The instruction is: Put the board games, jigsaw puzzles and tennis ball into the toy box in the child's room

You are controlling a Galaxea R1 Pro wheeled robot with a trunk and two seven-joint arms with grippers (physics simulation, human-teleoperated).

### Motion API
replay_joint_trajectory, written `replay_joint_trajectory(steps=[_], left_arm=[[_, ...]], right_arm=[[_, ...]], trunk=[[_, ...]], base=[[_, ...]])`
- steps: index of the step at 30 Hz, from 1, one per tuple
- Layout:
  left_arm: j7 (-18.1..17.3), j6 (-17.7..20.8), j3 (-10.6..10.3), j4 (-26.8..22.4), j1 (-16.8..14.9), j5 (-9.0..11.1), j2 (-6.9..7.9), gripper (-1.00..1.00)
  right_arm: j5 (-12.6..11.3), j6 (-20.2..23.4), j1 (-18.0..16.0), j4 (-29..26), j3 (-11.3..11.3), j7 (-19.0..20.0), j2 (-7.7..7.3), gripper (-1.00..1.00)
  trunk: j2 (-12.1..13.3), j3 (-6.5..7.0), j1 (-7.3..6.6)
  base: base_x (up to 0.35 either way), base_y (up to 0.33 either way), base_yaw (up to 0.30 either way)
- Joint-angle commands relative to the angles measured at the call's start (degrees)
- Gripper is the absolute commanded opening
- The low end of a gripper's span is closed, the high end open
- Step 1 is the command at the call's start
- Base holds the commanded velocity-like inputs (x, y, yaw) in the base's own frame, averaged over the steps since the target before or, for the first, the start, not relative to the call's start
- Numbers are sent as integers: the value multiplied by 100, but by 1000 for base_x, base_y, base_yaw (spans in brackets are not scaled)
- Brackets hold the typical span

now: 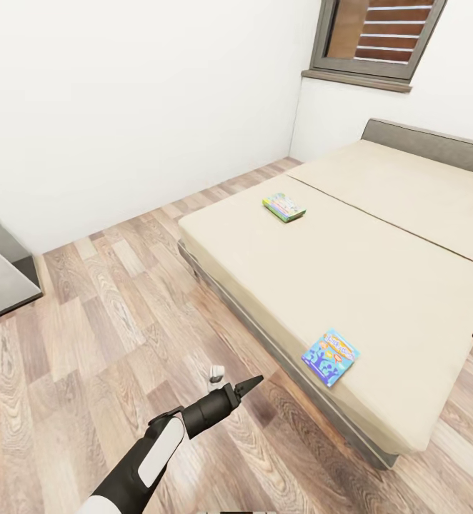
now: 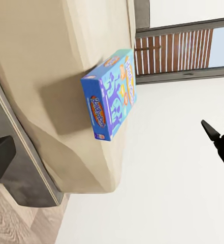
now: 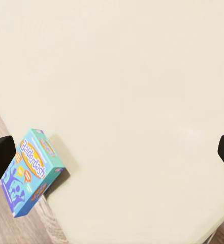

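Bed [image 1: 379, 264] takes up most of what I see from the head camera, a broad beige cover running from about 5 o'clock up to the grey headboard [image 1: 436, 143] at 2 o'clock, with wood-plank floor [image 1: 86, 321] spreading out to the left of it. A slatted window [image 1: 379, 36] sits high in the white wall at 1 o'clock. A dark grey table edge [image 1: 1, 278] pokes in at 9 o'clock.

Two board games lie flat on the cover, well apart. The blue Balderdash box [image 1: 330, 356] rests near the bed's front edge at roughly 5 o'clock; I also see it in the left wrist camera [image 2: 110, 95] and the right wrist camera [image 3: 31, 171], close to the mattress edge. The green-edged board game box [image 1: 284, 206] lies farther back, at about 1 o'clock.

My left gripper [image 1: 247, 386] hangs over the floor just short of the bed, at 6 o'clock; I cannot tell whether its fingers are parted. My right gripper [image 3: 112, 152] is spread wide above the cover, holding nothing.
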Motion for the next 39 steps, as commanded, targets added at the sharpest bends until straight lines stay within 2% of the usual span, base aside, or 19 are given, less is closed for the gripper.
replay_joint_trajectory(steps=[1, 8, 18, 27, 29, 32, 39], left_arm=[[19, 42, -7, 2, -3, 57, 0, 100], [63, 22, -11, 5, -3, 58, -10, 100], [179, 12, -13, 7, -3, 56, -53, 100], [246, 4, -14, 7, -3, 63, -75, 100], [255, 2, -14, 7, -5, 65, -77, 100], [260, 1, -14, 7, -8, 69, -79, 100], [266, 1, -8, 7, -15, 71, -78, 100]], right_arm=[[-15, 49, -5, 0, -3, 9, 0, 100], [-15, 49, -5, 0, -2, 9, 0, 100], [-7, 49, -15, 0, -18, 4, -19, 100], [17, 49, -52, 0, -134, -17, -201, 100], [26, 49, -47, 0, -208, -23, -298, 100], [32, 49, -42, 0, -270, -27, -367, 100], [48, 49, -35, 0, -336, -41, -440, 100]], trunk=[[-2, -4, -1], [-2, -4, -1], [-2, -4, -1], [-2, -4, -1], [-2, -4, -1], [-2, -4, -1], [-2, -4, -1]], base=[[5, 0, 0], [3, 0, -9], [1, 0, -124], [0, 0, -53], [0, 0, -22], [0, 0, -16], [0, 0, -8]])
